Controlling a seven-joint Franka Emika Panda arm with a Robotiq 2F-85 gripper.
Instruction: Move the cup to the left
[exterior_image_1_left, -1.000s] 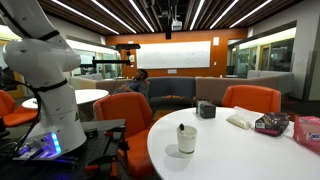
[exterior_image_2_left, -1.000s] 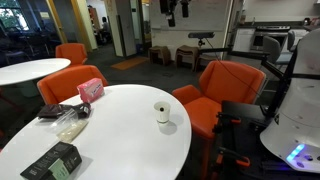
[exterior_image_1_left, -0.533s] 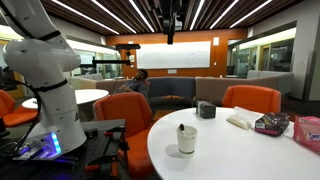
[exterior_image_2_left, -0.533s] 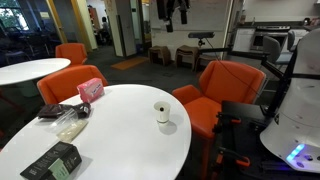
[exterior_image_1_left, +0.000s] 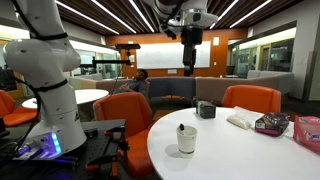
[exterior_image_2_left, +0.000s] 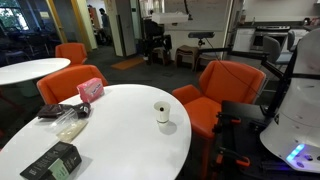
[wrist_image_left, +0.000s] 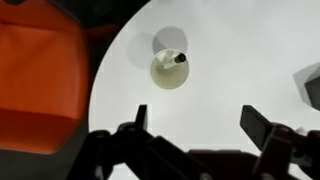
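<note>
The cream cup (exterior_image_1_left: 186, 138) with a dark item sticking out of its top stands upright near the edge of the round white table (exterior_image_1_left: 240, 150). It also shows in an exterior view (exterior_image_2_left: 162, 112) and from above in the wrist view (wrist_image_left: 170, 68). My gripper (exterior_image_1_left: 189, 62) hangs high in the air above the table, well clear of the cup. In the wrist view its two fingers (wrist_image_left: 198, 118) are spread wide apart with nothing between them.
Orange chairs (exterior_image_1_left: 128, 118) (exterior_image_2_left: 224, 85) stand around the table. A dark grey boxy container (exterior_image_1_left: 206, 109), a white bag (exterior_image_1_left: 240, 119), a dark snack packet (exterior_image_1_left: 271, 124) and a pink item (exterior_image_2_left: 91, 90) lie on the table. A dark box (exterior_image_2_left: 52, 160) lies near its edge.
The arm has swung down and across, bringing the gripper from the ceiling area to above the table. The cup has not moved.
</note>
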